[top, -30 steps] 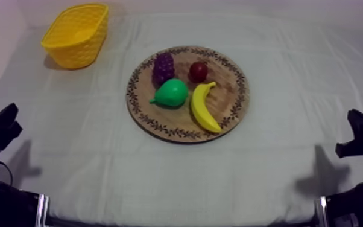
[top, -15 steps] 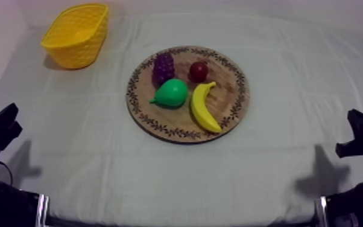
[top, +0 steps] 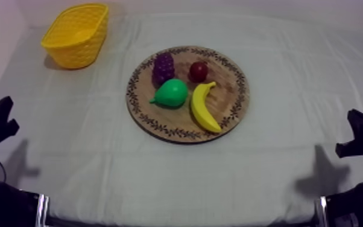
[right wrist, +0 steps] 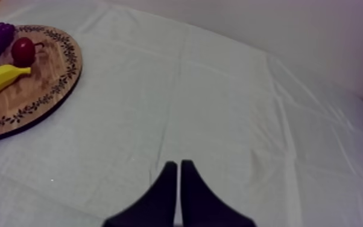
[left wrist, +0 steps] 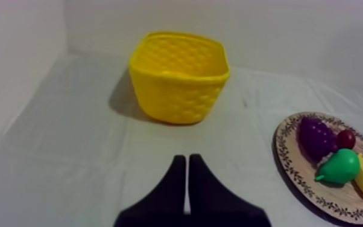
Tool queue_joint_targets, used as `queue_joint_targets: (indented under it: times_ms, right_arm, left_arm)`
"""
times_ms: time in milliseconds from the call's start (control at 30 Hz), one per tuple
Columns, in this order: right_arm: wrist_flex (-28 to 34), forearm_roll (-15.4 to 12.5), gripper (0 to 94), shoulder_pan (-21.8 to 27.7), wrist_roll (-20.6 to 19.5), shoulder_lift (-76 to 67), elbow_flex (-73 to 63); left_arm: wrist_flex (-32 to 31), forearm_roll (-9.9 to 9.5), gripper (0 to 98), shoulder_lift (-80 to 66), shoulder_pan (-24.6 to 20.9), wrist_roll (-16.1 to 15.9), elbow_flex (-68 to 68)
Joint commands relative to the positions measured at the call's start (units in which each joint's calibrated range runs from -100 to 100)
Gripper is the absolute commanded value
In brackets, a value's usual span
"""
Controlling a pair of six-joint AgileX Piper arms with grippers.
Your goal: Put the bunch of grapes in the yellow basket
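Your grapes (top: 163, 67) lie on the board (top: 227, 90), on its far left part, with their near end against the pear (top: 172, 93). The small red fruit (top: 198, 72) sits just right of the grapes, with a little gap between them. The banana (top: 204, 107) lies right of the pear and curves from the near rim up toward the red fruit. The board rests at the middle of the cloth (top: 292, 72).

The basket (top: 75, 35) stands upright at the far left of the table, well apart from the board.

Your left gripper (left wrist: 187, 160) is well above the table at the near left side. Its two fingers lie pressed together as a narrow wedge with nothing between them, and they point toward the basket across bare cloth. Your right gripper (right wrist: 178, 163) is held well above the table at the near right side. Its fingers are likewise closed flat on each other and hold nothing, over bare cloth, with the board off to its far left.
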Motion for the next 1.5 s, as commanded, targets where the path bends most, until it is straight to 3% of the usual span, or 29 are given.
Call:
queue_joint_targets:
  times_ms: [0, 167, 433, 567, 900, 1167, 1333, 1467]
  right_arm:
    - [0.0, 0.0, 0.3, 0.0, 0.0, 0.0, 0.0]
    - [0.0, 0.0, 0.3, 0.0, 0.0, 0.0, 0.0]
    - [0.0, 0.0, 0.3, 0.1, 0.0, 0.0, 0.0]
    - [0.0, 0.0, 0.3, 0.1, 0.0, 0.0, 0.0]
    - [0.0, 0.0, 0.3, 0.1, 0.0, 0.0, 0.0]
    - [0.0, 0.0, 0.3, 0.1, 0.0, 0.0, 0.0]
    - [0.0, 0.0, 0.3, 0.1, 0.0, 0.0, 0.0]
    - [0.0, 0.0, 0.3, 0.1, 0.0, 0.0, 0.0]
  left_arm:
    - [0.8, -0.04, 0.0, 5.7, 0.1, -0.9, -7.2]
    - [1.6, -0.35, 0.0, 18.0, 2.4, -1.6, -19.4]
    - [2.0, -5.48, 0.0, 36.5, 10.9, 1.3, -34.1]
    - [2.1, -6.43, 0.0, 44.4, 13.6, 1.2, -39.7]
    - [4.0, -6.40, 0.0, 58.4, 16.5, 0.7, -50.5]
    - [9.6, -6.26, 0.0, 68.3, 17.6, 0.6, -61.1]
    - [12.1, -5.07, 0.0, 74.3, 17.6, -0.3, -66.6]
    - [13.5, -3.00, 0.0, 78.6, 17.0, -1.5, -69.7]
